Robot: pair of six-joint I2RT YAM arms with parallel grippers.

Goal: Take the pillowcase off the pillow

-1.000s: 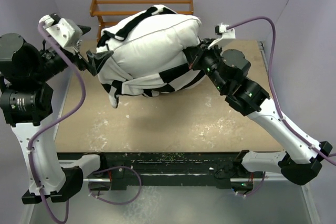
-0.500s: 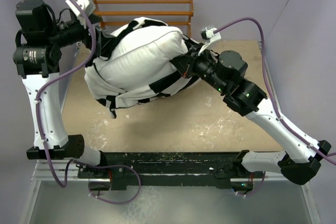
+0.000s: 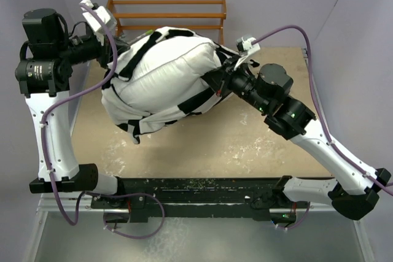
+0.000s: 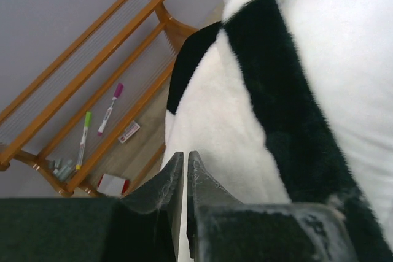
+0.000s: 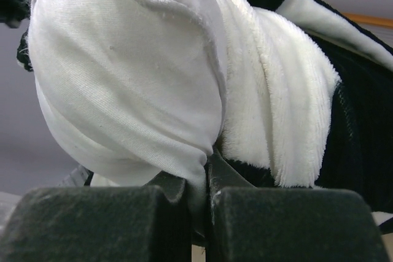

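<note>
The bench [image 3: 245, 145] is the broadest thing here, and nothing of the task rests flat on it. The pillow [image 3: 166, 72] hangs above its far half, slung between my two arms. Its long axis runs across me, from my left arm to my right, and its plain white belly faces up.

The pillowcase [image 3: 147, 118] wraps the underside and both ends. Checked fleece is bunched along the near edge, and a black band crosses the far left corner. Behind it all stands the wooden rack [image 3: 166, 13], against the wall.

My right hand [image 5: 206, 176] is clamped on a pinch of smooth white pillow fabric at the right end, with the fleece just beside the fingers and not between them. My left hand [image 4: 185, 154] sits at the opposite far-left end, fingertips against the fleece. The fingers are drawn almost together with only a slit left, and I cannot tell whether a fold is caught.

I judge the coming pull has to run along that long axis. With the pillow anchored on my right, the cover should draw off leftward, away from it, and my left hand is the nearer one to it.

A couple of pens [image 4: 109, 110] lie on the rack's lower shelf.
</note>
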